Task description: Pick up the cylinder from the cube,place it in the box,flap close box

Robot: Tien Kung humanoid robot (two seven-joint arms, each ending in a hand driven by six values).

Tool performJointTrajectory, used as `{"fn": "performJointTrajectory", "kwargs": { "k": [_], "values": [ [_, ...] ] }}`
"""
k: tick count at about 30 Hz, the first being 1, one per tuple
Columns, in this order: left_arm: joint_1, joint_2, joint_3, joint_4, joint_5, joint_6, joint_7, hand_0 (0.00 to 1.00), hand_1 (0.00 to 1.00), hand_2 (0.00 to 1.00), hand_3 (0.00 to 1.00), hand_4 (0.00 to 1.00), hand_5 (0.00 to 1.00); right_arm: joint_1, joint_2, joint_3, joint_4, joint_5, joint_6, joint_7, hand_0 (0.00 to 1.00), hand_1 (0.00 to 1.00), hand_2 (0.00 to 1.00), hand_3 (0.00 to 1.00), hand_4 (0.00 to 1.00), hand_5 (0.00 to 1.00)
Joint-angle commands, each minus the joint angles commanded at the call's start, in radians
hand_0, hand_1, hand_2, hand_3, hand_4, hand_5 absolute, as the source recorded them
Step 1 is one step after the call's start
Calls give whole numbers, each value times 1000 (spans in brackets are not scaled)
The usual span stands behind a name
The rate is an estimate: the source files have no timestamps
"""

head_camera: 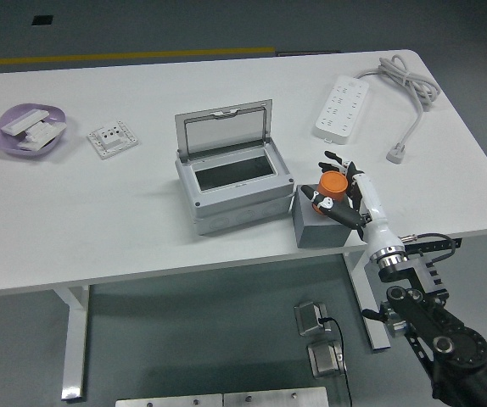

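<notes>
- Counter: white, seen from above; its near edge runs across the lower part of the view.
- Box: grey, near the middle of the counter and close to the near edge. Its lid stands raised at the far side, and the inside is open to view.
- Cube: grey, at the near edge just right of the box; whether the two touch cannot be told.
- Cylinder: orange, at the cube's far right top, above or on it; contact with the cube cannot be told.
- Right hand: comes in from the lower right corner over the near edge, with a white wrist and dark fingers. The fingers are spread around the cylinder from the right.
- Power strip: white, near the far right corner, its grey cable looping toward the right edge and ending in a plug.
- Socket plate: white, left of the box toward the far edge.
- Dish: pale purple, near the far left corner, holding small white parts.
</notes>
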State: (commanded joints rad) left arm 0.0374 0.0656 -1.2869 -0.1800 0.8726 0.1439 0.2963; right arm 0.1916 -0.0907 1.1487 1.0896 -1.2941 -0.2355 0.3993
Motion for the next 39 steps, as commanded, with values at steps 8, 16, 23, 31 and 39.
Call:
{"fn": "performJointTrajectory", "kwargs": {
  "k": [8,16,23,31,39],
  "values": [
    [-3,0,-3,0,5,1,0,650,556,523,614,594,168,1,-1,-5,2,-6,-10,-5,467,534,610,799,740,104],
    [-6,1,-6,0,10,2,1,650,556,524,614,595,167,2,-2,-11,0,-23,-30,-14,461,476,536,750,469,2],
    [-7,0,-8,0,13,2,1,649,556,524,614,595,168,5,-2,-17,2,-25,-51,-19,559,491,544,718,283,2],
    [-9,1,-13,0,16,2,-1,649,556,524,613,595,169,19,-4,-32,-7,-25,-67,-21,467,432,485,664,2,2],
    [-10,3,-18,0,23,3,-2,649,556,524,614,595,168,51,-8,-50,-16,-27,-81,-15,389,391,474,607,2,2]
  ]
}}
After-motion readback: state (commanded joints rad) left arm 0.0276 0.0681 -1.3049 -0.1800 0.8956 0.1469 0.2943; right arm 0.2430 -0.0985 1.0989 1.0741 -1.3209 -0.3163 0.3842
